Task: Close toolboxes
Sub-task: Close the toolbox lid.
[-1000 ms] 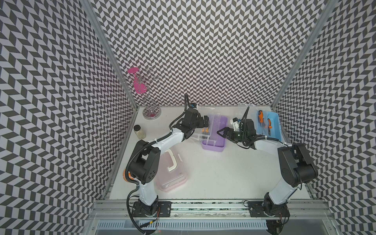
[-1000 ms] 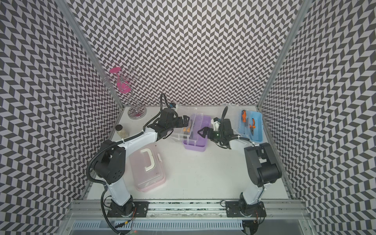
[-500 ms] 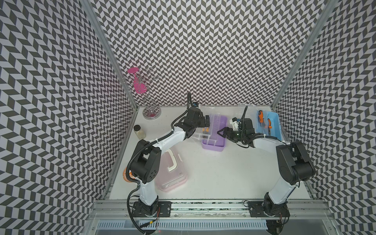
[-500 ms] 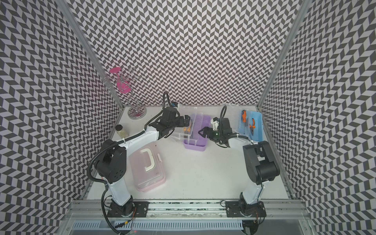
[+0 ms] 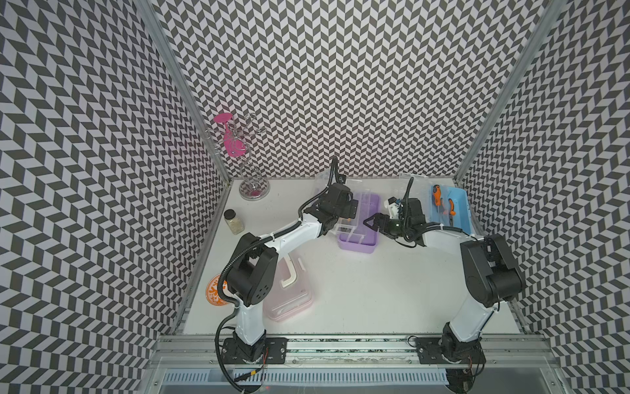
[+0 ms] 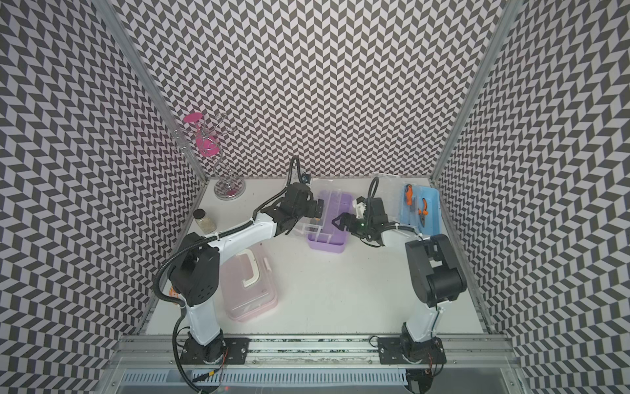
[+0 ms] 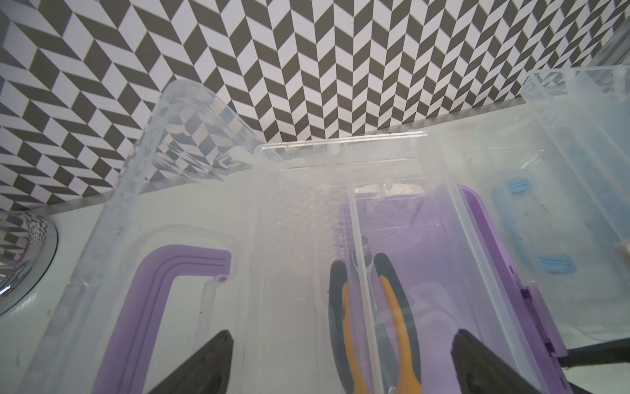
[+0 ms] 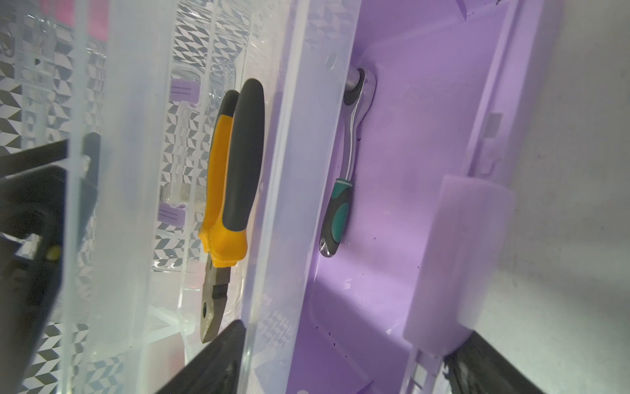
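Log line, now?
pink toolbox: lid down; purple toolbox: open; blue toolbox: open; left pincer: astride clear tray; right pincer: astride purple toolbox wall

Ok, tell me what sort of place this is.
Likely a robot lab test cell, not a real workshop: chevron-patterned panels wall in a white table, two arms are bolted to an aluminium rail at its front, and props like the purple toolbox are staged on it.

Black-and-white chevron back wall [image 5: 341,85] just beyond the left gripper [image 7: 341,358]. Same-pattern side wall [image 5: 562,170] past the right gripper [image 5: 370,223]. Metal corner post [image 5: 182,85] where the walls meet. White tabletop [image 5: 375,290] under both grippers, aluminium rail [image 5: 341,344] at its near edge. Even, soft light.
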Motion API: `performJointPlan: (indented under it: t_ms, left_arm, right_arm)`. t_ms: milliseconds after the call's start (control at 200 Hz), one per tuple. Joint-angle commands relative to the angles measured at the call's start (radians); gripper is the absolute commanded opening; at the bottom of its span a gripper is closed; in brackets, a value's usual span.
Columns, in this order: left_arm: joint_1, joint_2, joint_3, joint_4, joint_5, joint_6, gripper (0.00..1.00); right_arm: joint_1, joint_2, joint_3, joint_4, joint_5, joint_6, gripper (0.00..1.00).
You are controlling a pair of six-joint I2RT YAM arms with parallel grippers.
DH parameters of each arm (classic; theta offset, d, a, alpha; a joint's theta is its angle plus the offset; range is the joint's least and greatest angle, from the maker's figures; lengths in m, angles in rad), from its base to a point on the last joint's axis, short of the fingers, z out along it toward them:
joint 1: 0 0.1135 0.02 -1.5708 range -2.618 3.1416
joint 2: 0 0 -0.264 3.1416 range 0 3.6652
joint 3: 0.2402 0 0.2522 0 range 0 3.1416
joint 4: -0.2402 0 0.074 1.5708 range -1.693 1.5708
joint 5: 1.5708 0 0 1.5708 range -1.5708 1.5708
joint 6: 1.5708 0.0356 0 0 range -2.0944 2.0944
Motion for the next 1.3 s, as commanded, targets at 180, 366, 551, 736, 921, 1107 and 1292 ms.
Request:
performJointPlan:
  t_ms: [180,366,551,736,921,1107,1292]
  left_arm:
    - [-0.026,-0.107,-0.109,0.225,0.010,0.118,1.00]
    - [-0.043,-0.169,-0.167,0.308,0.012,0.157,1.00]
    - [-0.019,-0.235,-0.157,0.237,0.002,0.084,1.00]
    - [0.071,-0.319,-0.207,0.155,0.008,-0.040,0.99]
    - [0.149,-0.372,-0.281,0.127,0.040,-0.094,1.00]
    - [0.161,-0.367,-0.299,0.131,0.113,-0.108,0.99]
    - [0.146,-0.349,-0.301,0.164,0.208,-0.112,0.99]
  right_arm:
    - [0.015,0.043,0.020,-0.004,0.037,-0.039,0.87]
    - [0.015,0.049,0.027,-0.016,0.045,-0.040,0.87]
    - [0.015,0.044,0.028,-0.030,0.045,-0.049,0.85]
    - [0.015,0.025,0.023,-0.041,0.042,-0.057,0.82]
    - [0.015,0.007,0.012,-0.042,0.035,-0.060,0.78]
    - [0.015,-0.003,0.003,-0.042,0.028,-0.060,0.73]
    - [0.015,-0.009,-0.001,-0.041,0.024,-0.061,0.69]
